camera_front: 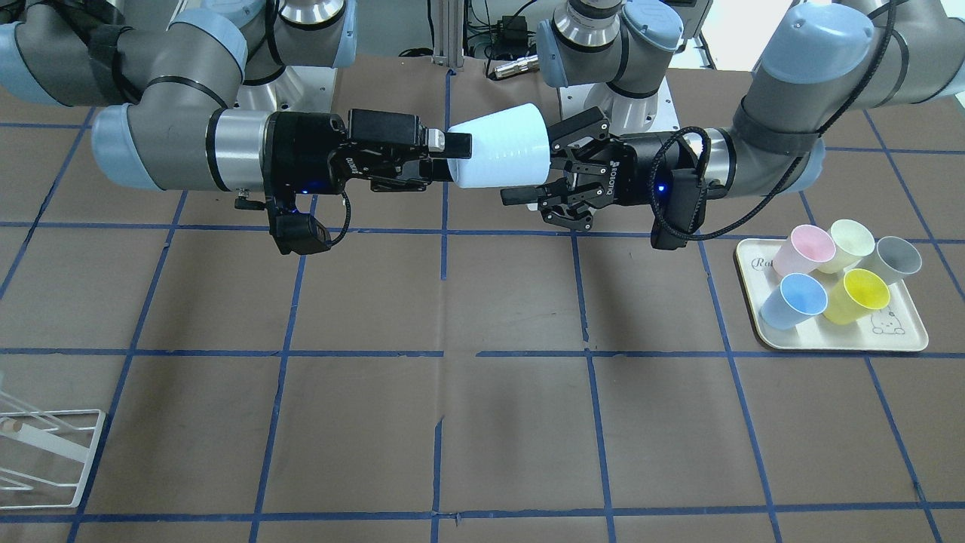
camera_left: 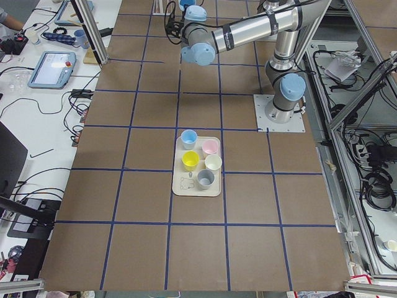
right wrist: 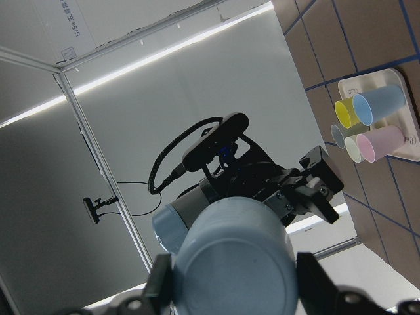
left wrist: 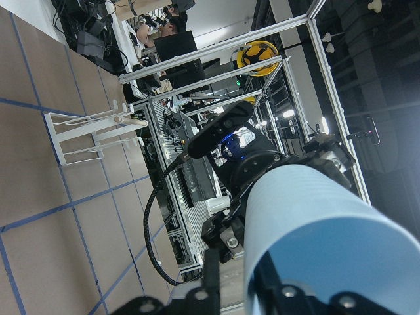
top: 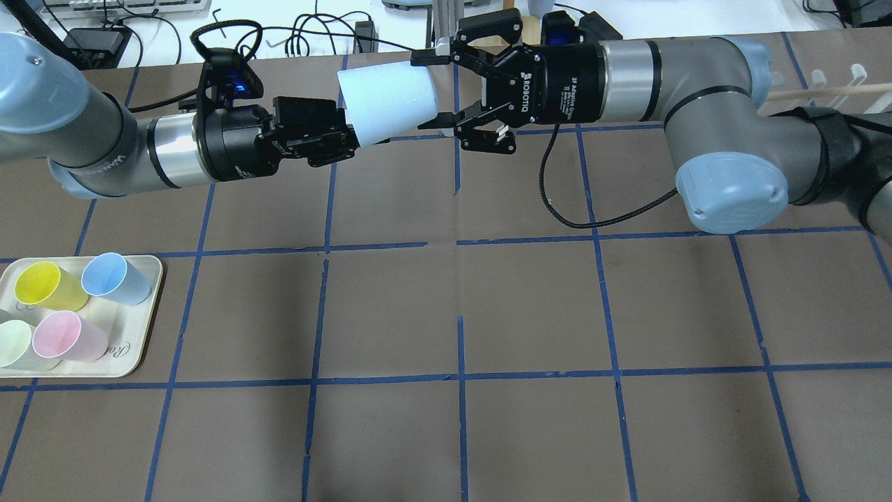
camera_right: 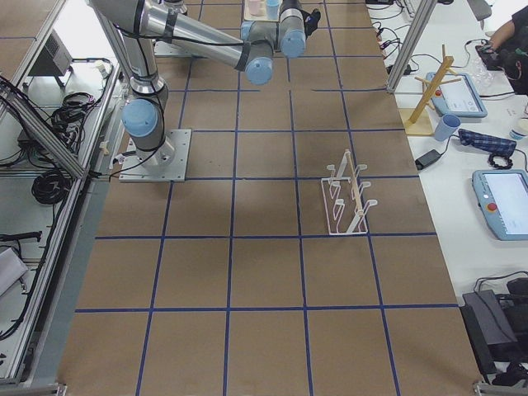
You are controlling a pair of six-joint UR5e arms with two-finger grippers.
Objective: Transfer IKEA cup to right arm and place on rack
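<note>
The pale blue IKEA cup [camera_front: 497,147] hangs on its side in mid-air above the far middle of the table, between both arms; it also shows in the overhead view [top: 387,101]. My left gripper [camera_front: 528,162] has its fingers around the cup's wide rim end [top: 355,132]. My right gripper [camera_front: 452,147] has its fingers against the narrow base end [top: 428,90]. The right wrist view shows the cup's base [right wrist: 230,256] between both fingers. The white wire rack [camera_front: 45,452] stands far off on the robot's right [top: 836,80].
A cream tray [camera_front: 912,343] on the robot's left holds several cups: pink [camera_front: 803,249], yellow [camera_front: 859,294], blue [camera_front: 791,300], grey [camera_front: 893,259] and a pale one. The brown table has blue tape lines.
</note>
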